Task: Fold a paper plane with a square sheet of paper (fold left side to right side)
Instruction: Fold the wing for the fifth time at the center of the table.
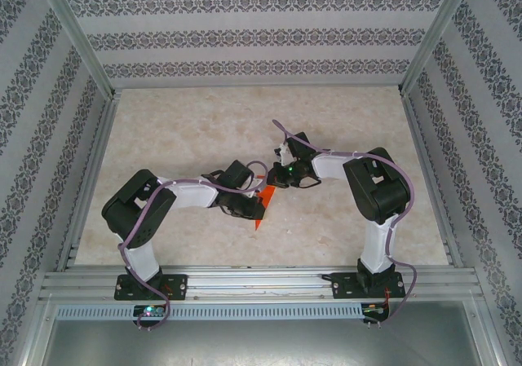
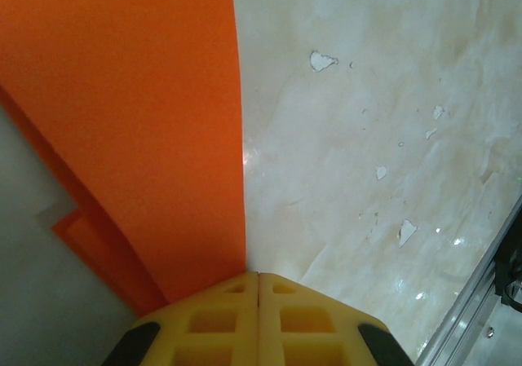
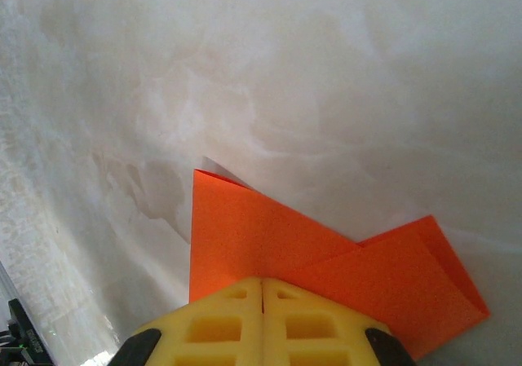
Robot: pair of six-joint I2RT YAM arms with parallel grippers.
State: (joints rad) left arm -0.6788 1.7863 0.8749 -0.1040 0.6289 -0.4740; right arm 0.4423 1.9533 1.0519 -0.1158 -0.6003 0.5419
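Left wrist: closed left hand (image 2: 258, 280) presses on plain orange paper (image 2: 122, 97).

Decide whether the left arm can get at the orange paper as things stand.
Likely yes: the left tool, shut, meets the paper at its edge, apparently pressing on it; nothing stands between them.

Bright, even light; slight glare.
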